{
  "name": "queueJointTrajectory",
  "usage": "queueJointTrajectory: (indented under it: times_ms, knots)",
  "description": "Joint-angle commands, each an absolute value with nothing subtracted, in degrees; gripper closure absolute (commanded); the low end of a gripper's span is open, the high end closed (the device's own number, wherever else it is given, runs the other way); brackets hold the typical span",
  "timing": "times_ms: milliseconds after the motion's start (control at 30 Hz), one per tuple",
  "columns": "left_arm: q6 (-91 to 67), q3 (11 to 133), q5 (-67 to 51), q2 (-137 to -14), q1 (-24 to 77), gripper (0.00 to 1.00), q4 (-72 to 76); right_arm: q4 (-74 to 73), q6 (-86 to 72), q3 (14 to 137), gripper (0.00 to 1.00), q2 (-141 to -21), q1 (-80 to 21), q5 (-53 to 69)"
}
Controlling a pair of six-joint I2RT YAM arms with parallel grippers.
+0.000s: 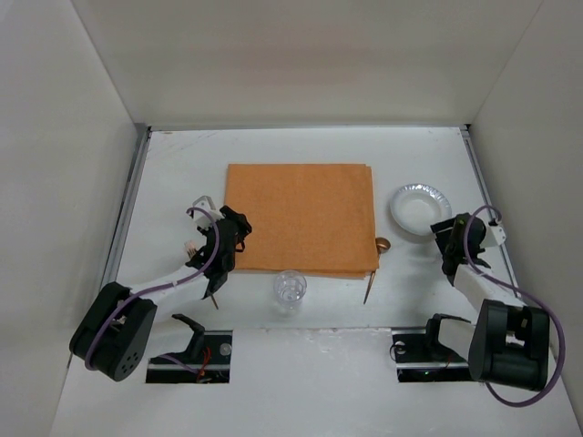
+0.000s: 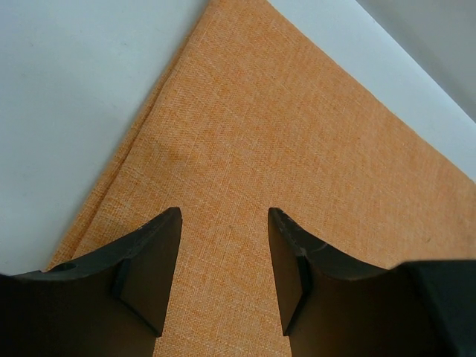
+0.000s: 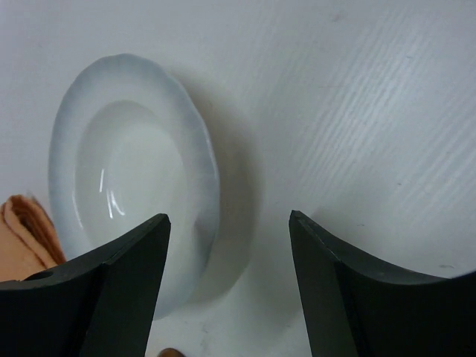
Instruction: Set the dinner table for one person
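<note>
Top external: the white counter (image 1: 301, 155), the dinner table to be set, fills the floor of the enclosure between its metal edge strips. An orange cloth placemat (image 1: 301, 218) lies at its centre. A white deep plate (image 1: 420, 208) sits on bare counter just right of the mat's far right corner. A clear drinking glass (image 1: 290, 289) stands near the mat's near edge, and a wooden spoon (image 1: 375, 269) lies at the mat's near right corner.

Right pincer (image 3: 229, 223): jaws apart and holding nothing. It is low beside the plate, whose scalloped rim lies by the left finger (image 3: 123, 275). Left pincer (image 2: 224, 223): also spread and empty, over the near left part of the mat.

Judged step: get the plate onto the mat.
- Straddle the right-hand rim with one finger inside the well and one outside.
- Close on the rim only. The glaze looks slick, so a shallow bite could slip.
- Lift clear of the counter before travelling left, so the plate does not catch and ruck the mat edge.
- The left pincer could pin the cloth meanwhile.
- Keep the path far of the spoon.

Writing, brands, labels: none readable in any view.
</note>
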State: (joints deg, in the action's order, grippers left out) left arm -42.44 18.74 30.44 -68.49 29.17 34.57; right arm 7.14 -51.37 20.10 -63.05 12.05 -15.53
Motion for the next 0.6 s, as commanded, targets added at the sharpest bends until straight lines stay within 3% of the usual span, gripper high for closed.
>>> queueJointTrajectory:
  times_ms: [0,233,567]
  knots:
    - [-43.15,18.46,30.41,-67.15,29.13,0.53,38.32,16.86,-54.4,20.65,0.29,-65.29,13.22,-10.82]
    - [-43.24,18.37,30.41,-67.32,28.78,0.53,38.32,24.33,-57.82,21.1,0.36,-74.43,14.19,-6.51]
    - [-42.89,18.72,30.06,-68.2,28.7,0.53,38.32,41.38,-64.51,15.47,0.68,-81.03,16.65,-0.53]
